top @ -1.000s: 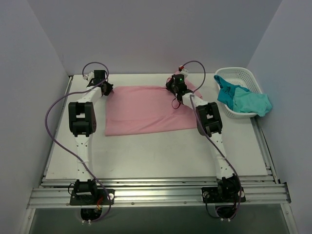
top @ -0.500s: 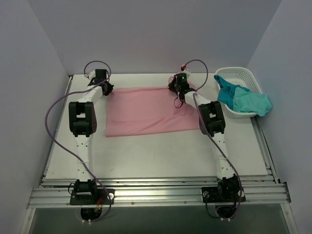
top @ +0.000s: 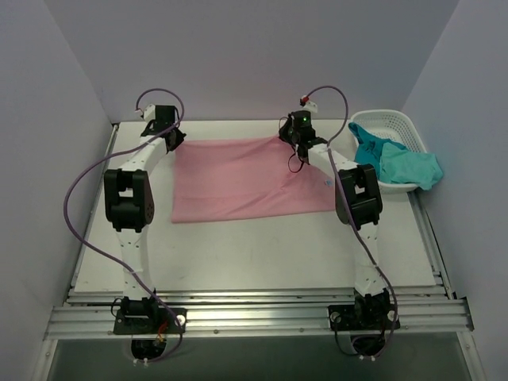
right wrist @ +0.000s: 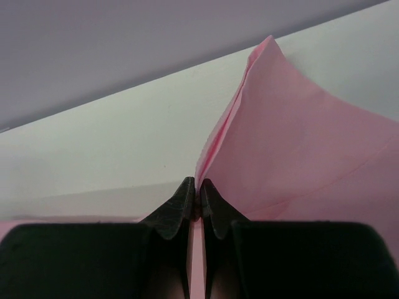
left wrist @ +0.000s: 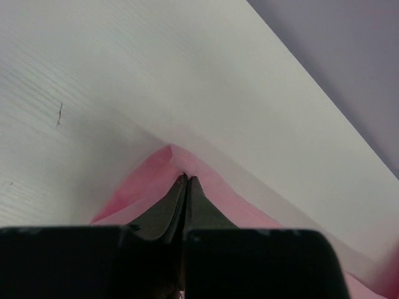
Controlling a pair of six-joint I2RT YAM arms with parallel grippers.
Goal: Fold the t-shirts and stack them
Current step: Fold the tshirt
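Observation:
The light pink t-shirt [top: 242,178] lies spread on the white table, its far edge held up. My left gripper [top: 172,140] is shut on its far left corner [left wrist: 174,156], the black jaws pinched on the fabric. My right gripper [top: 295,135] is shut on its far right edge [right wrist: 262,124], the cloth rising in a peak beside the jaws. The teal and turquoise t-shirts [top: 393,161] lie bunched in the white lattice basket [top: 388,119] at the far right, one hanging over its right rim.
The back wall stands just beyond both grippers. Side walls close in the table on the left and right. A metal rail [top: 254,316] runs along the near edge by the arm bases.
Both grippers have risen, lifting the pink shirt's far edge with them. The shirt now lies wider, its far edge raised and its right side stretched farther right.

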